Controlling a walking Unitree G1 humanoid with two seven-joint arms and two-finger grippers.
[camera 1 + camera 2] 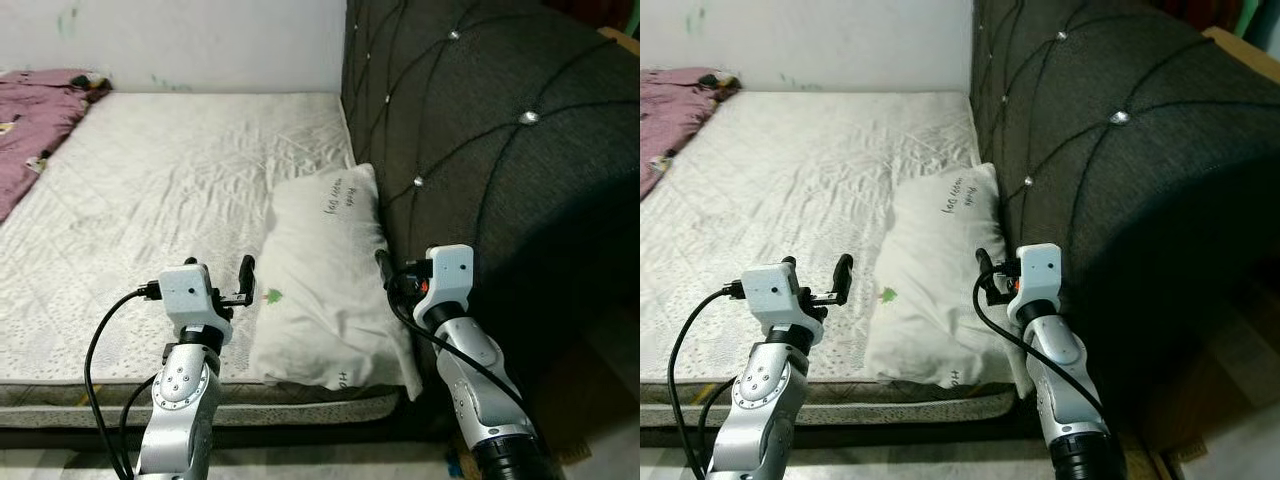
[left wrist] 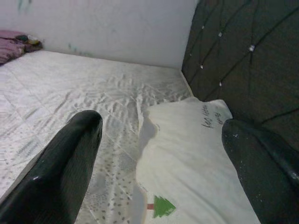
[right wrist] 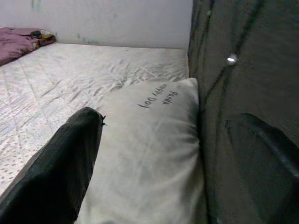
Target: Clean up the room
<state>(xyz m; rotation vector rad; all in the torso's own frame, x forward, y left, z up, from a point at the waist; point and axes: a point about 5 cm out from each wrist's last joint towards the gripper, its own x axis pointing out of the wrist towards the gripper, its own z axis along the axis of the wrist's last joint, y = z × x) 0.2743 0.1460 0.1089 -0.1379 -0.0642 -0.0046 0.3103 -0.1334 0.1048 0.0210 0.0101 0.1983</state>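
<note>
Both pincers, left [image 1: 243, 283] and right [image 1: 385, 272], spread wide, flanking white pillow [image 1: 325, 270] against headboard [image 1: 480, 150].

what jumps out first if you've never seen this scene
A white pillow lies on the bare mattress against the dark tufted headboard. The left claw and right claw, both open, flank its near end. A purple blanket is bunched at the far left corner.
</note>
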